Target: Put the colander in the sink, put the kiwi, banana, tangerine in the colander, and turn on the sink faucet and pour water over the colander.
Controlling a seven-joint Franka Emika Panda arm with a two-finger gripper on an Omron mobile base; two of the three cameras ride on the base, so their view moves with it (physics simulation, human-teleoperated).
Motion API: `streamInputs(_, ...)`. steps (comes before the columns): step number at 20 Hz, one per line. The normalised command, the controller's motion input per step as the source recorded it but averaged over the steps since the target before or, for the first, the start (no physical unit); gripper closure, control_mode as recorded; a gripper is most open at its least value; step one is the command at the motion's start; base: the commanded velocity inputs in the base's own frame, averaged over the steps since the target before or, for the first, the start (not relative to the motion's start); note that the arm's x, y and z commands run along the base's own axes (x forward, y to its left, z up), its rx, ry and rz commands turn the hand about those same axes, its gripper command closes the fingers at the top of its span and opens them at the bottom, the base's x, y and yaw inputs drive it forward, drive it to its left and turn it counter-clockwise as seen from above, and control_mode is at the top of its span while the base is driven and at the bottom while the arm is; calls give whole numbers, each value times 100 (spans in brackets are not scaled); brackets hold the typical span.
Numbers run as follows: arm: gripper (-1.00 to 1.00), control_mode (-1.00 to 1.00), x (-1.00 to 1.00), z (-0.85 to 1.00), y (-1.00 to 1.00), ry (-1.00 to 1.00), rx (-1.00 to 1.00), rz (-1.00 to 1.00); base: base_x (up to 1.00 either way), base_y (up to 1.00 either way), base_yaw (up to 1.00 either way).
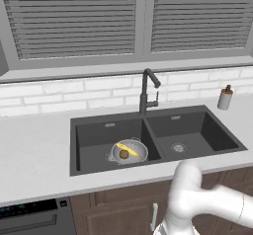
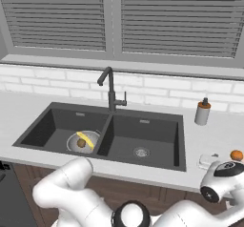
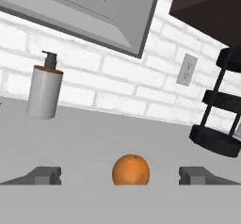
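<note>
Window [image 1: 133,17], grey frame, slatted blinds lowered. White brick backsplash [image 1: 74,97] below the sill. Pale grey tabletop [image 1: 34,155]. Dark brown wood cabinet doors [image 1: 123,212] beneath. Wall outlet [image 3: 188,69] on the brick. Black tiered rack [image 3: 221,110] at the tabletop's end.

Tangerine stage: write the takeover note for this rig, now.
Hand: open, empty, fingertips still short of the tangerine, which sits on the counter right of the sink, near the soap bottle.
Colander is in the left basin with banana and kiwi inside.
Left: grasp the tangerine, drop it in the colander, open the faucet; no water is visible.
</note>
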Motion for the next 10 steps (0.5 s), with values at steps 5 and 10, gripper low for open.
streamInputs(5,-100,-100,44,0,-28,7,19,1,0,0,0)
streamInputs(10,-100,-100,47,0,-28,9,14,3,0,0,0)
